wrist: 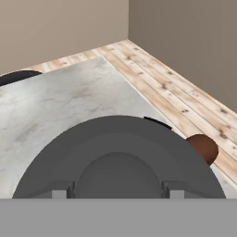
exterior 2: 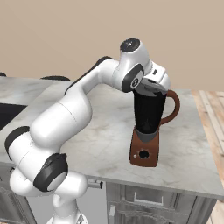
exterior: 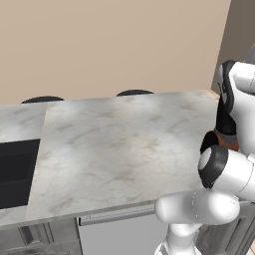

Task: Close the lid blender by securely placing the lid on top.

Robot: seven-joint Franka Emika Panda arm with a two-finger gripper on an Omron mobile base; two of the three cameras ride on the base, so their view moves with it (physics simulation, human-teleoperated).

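In the hand view the lid (wrist: 118, 157) lies closest, a dark grey disc, and the fingertips (wrist: 59, 193) press on its raised centre from both sides, so the gripper (wrist: 114, 193) is closed on the lid. In the right base view the lid sits at the top of the blender (exterior 2: 148, 131), at the rim of the black jar (whether it rests fully there I cannot tell). To do this step well, I think the lid should stay level and centred, go straight down until it seats all around, and only then be released. The blender stands on the marble counter (exterior 2: 105, 144) near its front edge and toward the right end, beyond which is the wooden floor (wrist: 185, 92). The left side offers wide free surface for pulling the arm back.
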